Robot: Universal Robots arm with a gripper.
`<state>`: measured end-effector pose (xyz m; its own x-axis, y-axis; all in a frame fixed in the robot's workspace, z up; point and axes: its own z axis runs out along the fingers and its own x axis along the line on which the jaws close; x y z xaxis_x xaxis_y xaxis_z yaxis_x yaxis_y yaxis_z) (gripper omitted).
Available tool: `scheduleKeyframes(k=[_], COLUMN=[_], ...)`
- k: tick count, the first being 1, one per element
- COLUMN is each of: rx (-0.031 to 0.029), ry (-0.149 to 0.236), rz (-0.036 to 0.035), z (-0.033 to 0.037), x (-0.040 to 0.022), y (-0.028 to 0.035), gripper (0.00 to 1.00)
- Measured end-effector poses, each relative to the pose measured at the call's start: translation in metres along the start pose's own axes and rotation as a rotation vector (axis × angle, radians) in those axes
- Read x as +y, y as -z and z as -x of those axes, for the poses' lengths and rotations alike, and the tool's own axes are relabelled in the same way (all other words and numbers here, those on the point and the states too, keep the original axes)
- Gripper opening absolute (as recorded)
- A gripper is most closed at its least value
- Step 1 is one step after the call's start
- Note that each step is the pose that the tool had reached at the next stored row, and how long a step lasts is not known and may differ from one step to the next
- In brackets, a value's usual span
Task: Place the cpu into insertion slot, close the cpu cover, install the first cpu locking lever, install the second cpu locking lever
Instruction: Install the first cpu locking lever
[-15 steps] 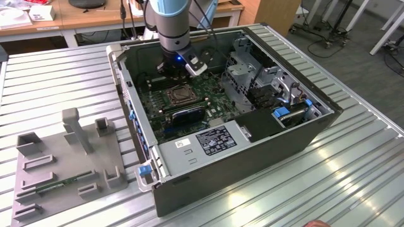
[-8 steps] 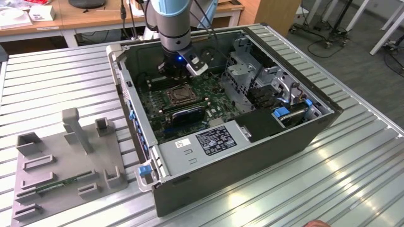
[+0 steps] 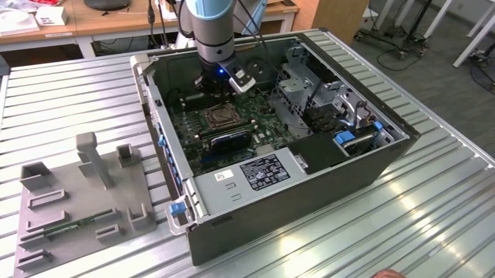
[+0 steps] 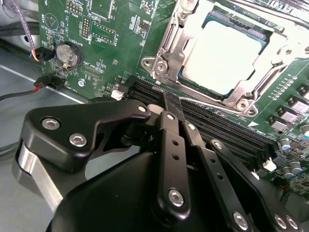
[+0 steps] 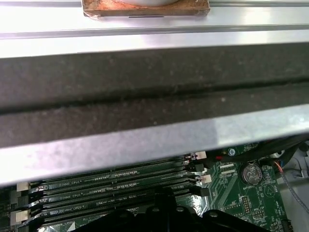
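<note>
The cpu [image 4: 224, 53], a pale silver-grey square, lies in the insertion slot [image 3: 219, 117] on the green motherboard inside the open computer case. The silvery cpu cover [image 4: 169, 48] lies flat around the chip, framing it. My gripper [image 4: 172, 102] is black and stands shut with nothing between its fingertips. It hovers over the long black memory slots [image 4: 217, 125] just beside the socket. In the exterior view my gripper [image 3: 208, 97] hangs from the arm just behind the socket, deep in the case. In the first wrist view the gripper's black body [image 5: 164, 217] sits above the memory slots [image 5: 111, 186].
Case walls [image 3: 166, 145] surround the board, and the case rim [image 5: 154, 92] lies close to the wrist. A power supply [image 3: 259, 171] and a drive cage [image 3: 302, 87] crowd the exterior view's right. A grey fixture tray [image 3: 77, 197] lies at its left. Loose cables [image 4: 29, 89] run near a coin battery [image 4: 66, 54].
</note>
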<state>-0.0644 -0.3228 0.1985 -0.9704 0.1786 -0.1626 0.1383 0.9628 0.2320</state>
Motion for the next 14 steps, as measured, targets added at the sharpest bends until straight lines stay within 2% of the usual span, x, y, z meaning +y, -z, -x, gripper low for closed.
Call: scheduleKeyframes(k=[14], rx=[-0.0011], ry=[-0.004], rz=[-0.0010], z=[0.0003], x=[-0.0005], y=[-0.0026], gripper=[0.11])
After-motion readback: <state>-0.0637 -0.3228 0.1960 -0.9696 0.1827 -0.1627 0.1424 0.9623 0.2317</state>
